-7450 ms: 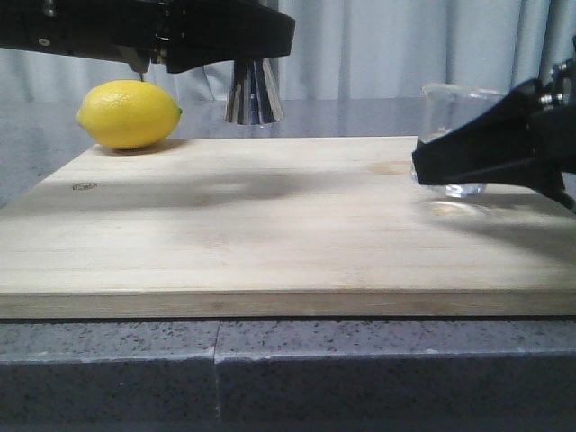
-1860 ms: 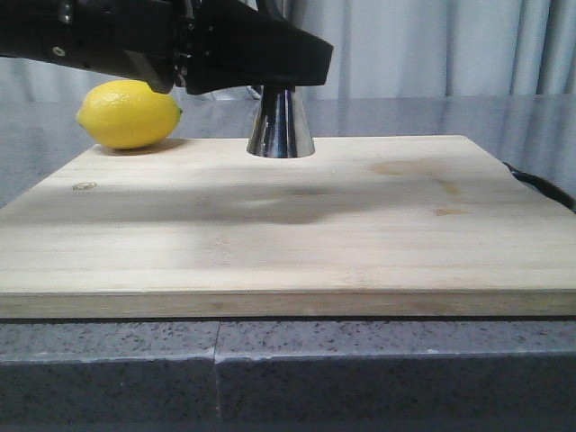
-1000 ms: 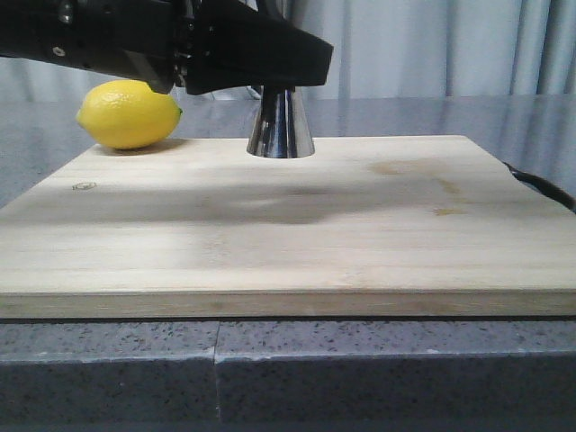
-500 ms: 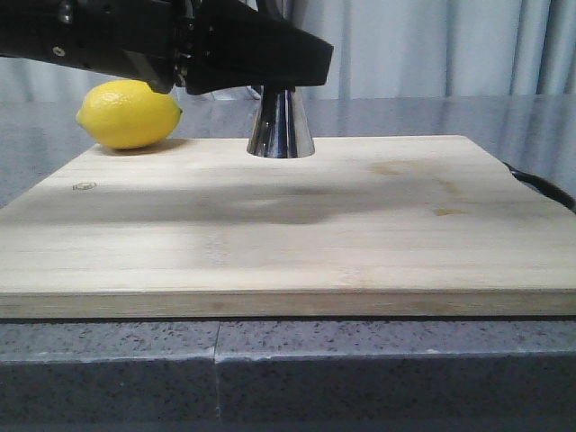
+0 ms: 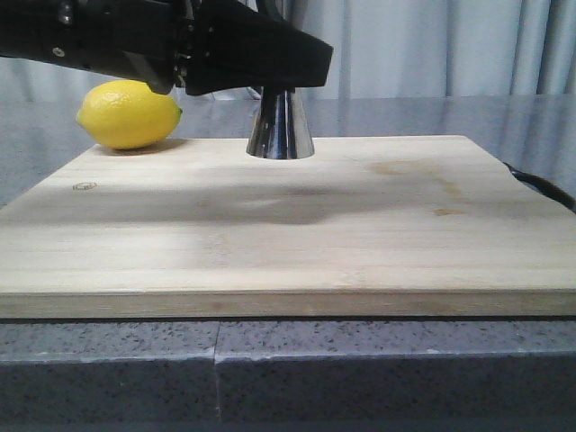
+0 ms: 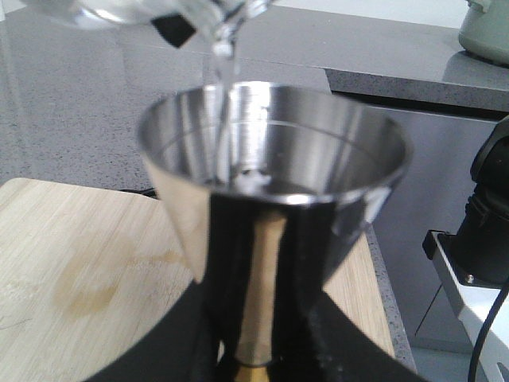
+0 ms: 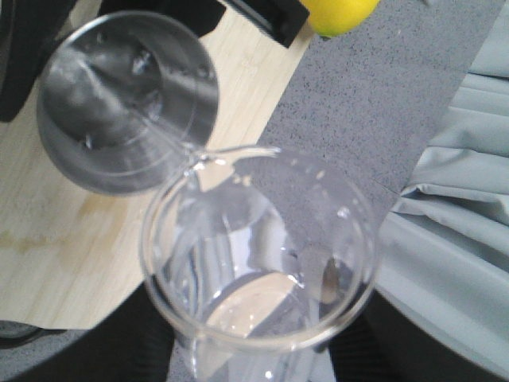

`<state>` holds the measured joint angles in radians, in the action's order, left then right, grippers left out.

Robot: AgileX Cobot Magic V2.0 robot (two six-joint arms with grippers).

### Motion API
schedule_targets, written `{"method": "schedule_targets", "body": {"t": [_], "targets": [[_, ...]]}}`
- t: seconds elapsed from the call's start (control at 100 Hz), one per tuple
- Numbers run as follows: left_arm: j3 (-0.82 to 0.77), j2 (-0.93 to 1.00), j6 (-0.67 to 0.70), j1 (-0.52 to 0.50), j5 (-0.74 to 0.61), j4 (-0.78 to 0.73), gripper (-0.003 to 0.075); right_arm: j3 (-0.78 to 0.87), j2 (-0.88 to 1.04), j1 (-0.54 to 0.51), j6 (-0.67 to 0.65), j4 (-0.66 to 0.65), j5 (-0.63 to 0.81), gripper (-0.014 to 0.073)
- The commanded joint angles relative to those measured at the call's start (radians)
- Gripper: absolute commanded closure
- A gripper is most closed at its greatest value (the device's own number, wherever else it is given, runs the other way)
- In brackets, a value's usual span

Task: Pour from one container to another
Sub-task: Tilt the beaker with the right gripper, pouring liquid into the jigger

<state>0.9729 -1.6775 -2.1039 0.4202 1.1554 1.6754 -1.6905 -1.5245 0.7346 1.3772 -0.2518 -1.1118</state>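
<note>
Steel jigger (image 5: pixel 281 126), clamped in the left gripper (image 6: pixel 254 350), is held up above the board while the right gripper's (image 7: pixel 238 366) tilted beaker (image 7: pixel 258 255) streams in: pour underway.

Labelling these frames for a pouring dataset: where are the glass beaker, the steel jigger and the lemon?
glass beaker (image 7: pixel 258 263): right wrist view, inner wall below the rim.
steel jigger (image 6: pixel 274 171): left wrist view, inside of upper cone.
lemon (image 5: pixel 129 113): front view, middle of the peel.

even, soft daylight throughout; a broad diffuse shadow lies across the wooden board (image 5: pixel 288 225), the jigger (image 6: pixel 270 207) shows mirror glare and slight close-range blur, and the beaker (image 7: pixel 258 263) rim reads soft.
</note>
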Motion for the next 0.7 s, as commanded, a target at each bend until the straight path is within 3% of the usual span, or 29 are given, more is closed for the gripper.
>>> {"method": "schedule_targets", "body": {"t": [0.0,0.69], "targets": [[0.029,0.048,0.007,0.01,0.101,0.07,0.0739,-0.036,0.047,0.017,0.004,-0.05,0.048,0.0516],[0.029,0.048,0.007,0.01,0.101,0.07,0.0739,-0.036,0.047,0.042,0.004,-0.116,0.048,0.0516]]}}
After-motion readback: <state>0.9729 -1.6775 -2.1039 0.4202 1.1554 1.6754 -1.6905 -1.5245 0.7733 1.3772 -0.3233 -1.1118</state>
